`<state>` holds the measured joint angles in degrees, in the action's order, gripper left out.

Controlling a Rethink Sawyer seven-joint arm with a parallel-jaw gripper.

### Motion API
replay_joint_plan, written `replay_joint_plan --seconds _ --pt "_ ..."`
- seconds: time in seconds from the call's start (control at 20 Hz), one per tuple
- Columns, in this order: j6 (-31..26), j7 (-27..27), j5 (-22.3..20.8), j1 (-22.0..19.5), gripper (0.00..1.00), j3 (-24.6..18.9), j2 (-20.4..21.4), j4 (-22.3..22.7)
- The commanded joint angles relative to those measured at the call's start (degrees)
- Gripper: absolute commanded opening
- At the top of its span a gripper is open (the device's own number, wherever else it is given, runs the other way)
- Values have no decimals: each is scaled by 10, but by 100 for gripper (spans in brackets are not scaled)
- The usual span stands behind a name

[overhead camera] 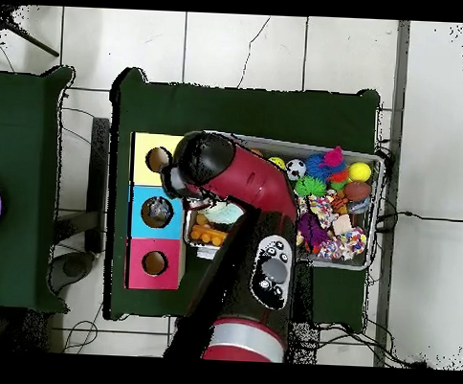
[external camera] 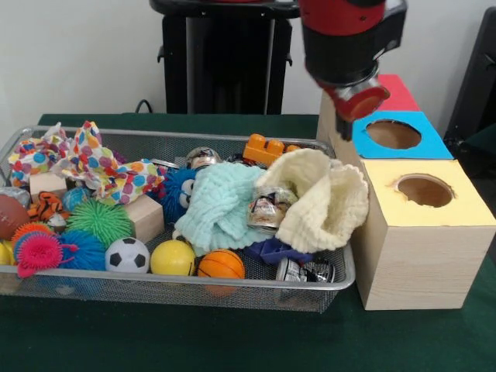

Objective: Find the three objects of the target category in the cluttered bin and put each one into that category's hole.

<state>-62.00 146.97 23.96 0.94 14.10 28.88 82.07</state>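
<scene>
My claw (external camera: 353, 105) hangs above the seam between the bin and the wooden sorting box (external camera: 418, 256), just beside the blue hole (external camera: 394, 134); its dark fingers show below the red rounded end under the black wrist, with nothing between them, but I cannot tell whether they are apart or together. Seen from above, my red arm (overhead camera: 245, 186) crosses the bin's box-side end and hides the claw.

The box is pale grained wood with three flat coloured tops in a row, red (external camera: 397, 91), blue and yellow, each cut with a round hole; the yellow hole (external camera: 425, 190) lies nearest the camera across the table.

The bin (external camera: 232, 288) is a silver wire-mesh tray, well below and to the side of my claw; it holds soft, heaped things: a mint waffle-knit cloth (external camera: 221, 205), a cream knit cloth (external camera: 329, 198) curled round a shiny crinkled wrapper (external camera: 267, 209), a polka-dot fabric (external camera: 101, 167); round things too: a small basketball (external camera: 221, 265), a smooth yellow ball (external camera: 172, 257), a soccer ball (external camera: 127, 254), and spiky rubber balls in green (external camera: 97, 221) and pink (external camera: 39, 252); an orange plastic toy brick (external camera: 267, 149) sits at the far rim, nearest my claw.
</scene>
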Motion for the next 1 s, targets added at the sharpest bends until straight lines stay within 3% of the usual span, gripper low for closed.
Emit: replay_joint_plan --seconds 0.05,0.55,0.75,1.0 --pt "-97 203 15 8 0 13 17 -24" --pt "-112 -36 -83 -102 0 -30 -62 -138" --pt "-112 -83 -118 -127 0 -53 -89 -180" --pt "-91 -109 -150 -148 0 -75 -108 -202"
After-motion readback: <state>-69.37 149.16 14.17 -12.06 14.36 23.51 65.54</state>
